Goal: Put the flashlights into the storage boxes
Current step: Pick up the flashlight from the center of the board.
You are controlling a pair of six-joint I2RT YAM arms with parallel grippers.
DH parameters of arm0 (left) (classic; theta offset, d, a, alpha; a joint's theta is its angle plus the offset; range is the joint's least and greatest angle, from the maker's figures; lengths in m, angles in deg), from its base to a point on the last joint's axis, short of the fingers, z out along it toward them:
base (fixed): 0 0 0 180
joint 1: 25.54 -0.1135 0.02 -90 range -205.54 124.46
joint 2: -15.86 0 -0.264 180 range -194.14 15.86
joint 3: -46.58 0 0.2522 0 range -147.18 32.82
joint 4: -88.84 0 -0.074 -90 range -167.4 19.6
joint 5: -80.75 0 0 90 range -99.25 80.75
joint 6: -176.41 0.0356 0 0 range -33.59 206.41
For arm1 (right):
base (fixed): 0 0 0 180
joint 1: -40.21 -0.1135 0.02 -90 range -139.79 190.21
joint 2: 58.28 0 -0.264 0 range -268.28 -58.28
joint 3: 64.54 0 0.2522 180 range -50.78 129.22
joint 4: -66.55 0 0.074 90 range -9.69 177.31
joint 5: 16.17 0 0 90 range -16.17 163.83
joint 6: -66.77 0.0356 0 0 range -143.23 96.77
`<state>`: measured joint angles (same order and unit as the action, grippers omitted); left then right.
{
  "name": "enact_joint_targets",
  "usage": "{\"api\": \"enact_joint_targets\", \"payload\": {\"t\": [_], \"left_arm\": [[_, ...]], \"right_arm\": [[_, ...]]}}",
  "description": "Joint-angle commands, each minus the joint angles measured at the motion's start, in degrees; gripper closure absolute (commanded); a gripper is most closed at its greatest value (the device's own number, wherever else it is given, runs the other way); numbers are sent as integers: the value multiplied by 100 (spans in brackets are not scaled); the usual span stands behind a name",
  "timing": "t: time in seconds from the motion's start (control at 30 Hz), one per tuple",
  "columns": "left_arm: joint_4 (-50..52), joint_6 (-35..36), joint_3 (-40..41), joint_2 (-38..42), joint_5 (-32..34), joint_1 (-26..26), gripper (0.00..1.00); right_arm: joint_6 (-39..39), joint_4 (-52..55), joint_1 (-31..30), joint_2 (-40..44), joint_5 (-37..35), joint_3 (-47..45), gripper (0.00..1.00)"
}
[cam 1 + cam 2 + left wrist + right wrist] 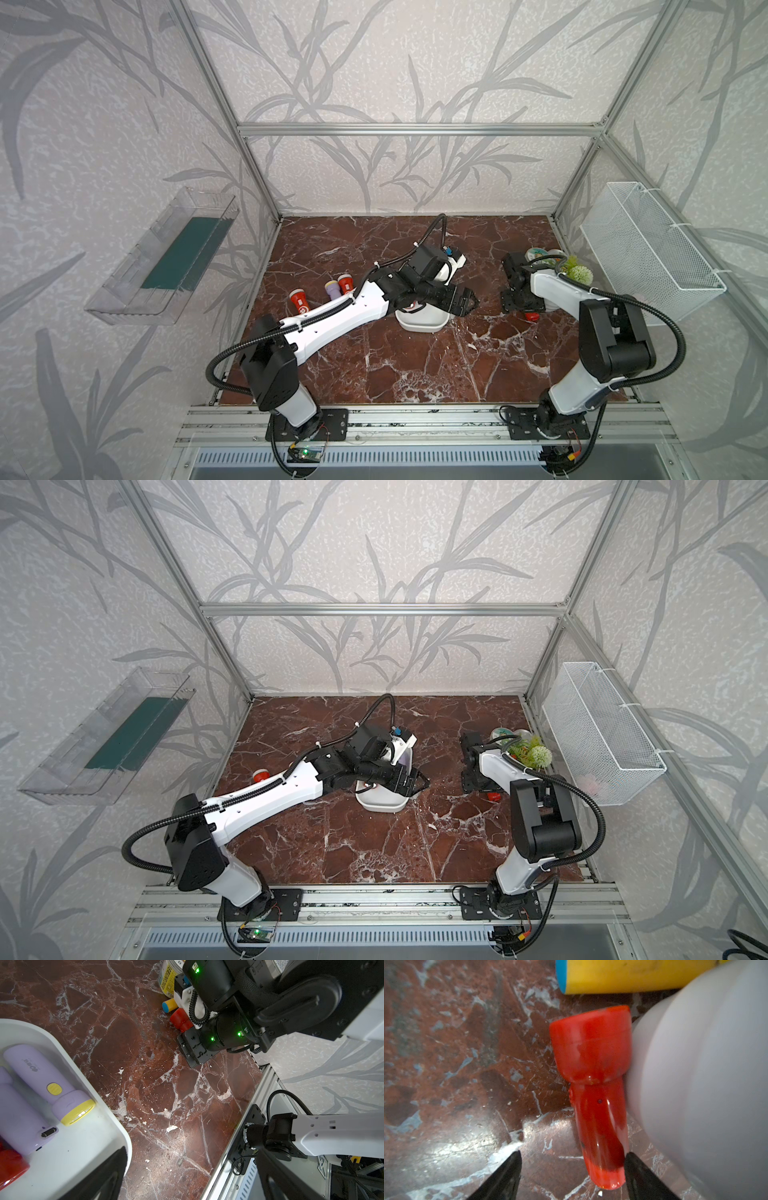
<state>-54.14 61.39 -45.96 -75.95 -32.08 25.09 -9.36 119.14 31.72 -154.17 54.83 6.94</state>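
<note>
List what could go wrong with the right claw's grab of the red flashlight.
The red plastic flashlight with a flared head lies against a smooth white rounded object; the open right claw could shove either when closing.
It straddles only the narrow tail, so the head might sag.
The open left claw over the shallow white plastic tub may block the drop.

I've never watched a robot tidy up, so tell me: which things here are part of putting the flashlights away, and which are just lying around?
Part of the job: red flashlights, lavender flashlights, white tub.

Just lying about: wire basket, clear wall tray, fake plant, yellow tube with blue end, labelled tin.
</note>
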Motion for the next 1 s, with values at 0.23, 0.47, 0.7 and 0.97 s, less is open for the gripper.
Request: {"api": "enact_joint_targets", "payload": {"t": [0.23, 0.47, 0.7, 0.97], "left_arm": [[86, 127, -75, 48, 53, 26, 1], [48, 121, -32, 61, 64, 26, 1], [42, 151, 38, 117, 90, 20, 1], [9, 181, 150, 241, 130, -26, 1]], "right_arm": [[17, 38, 1, -84, 353, 83, 27], [67, 63, -182, -17, 487, 138, 27], [82, 459, -388, -329, -163, 417, 27], [125, 598, -461, -397, -501, 612, 27]]}}
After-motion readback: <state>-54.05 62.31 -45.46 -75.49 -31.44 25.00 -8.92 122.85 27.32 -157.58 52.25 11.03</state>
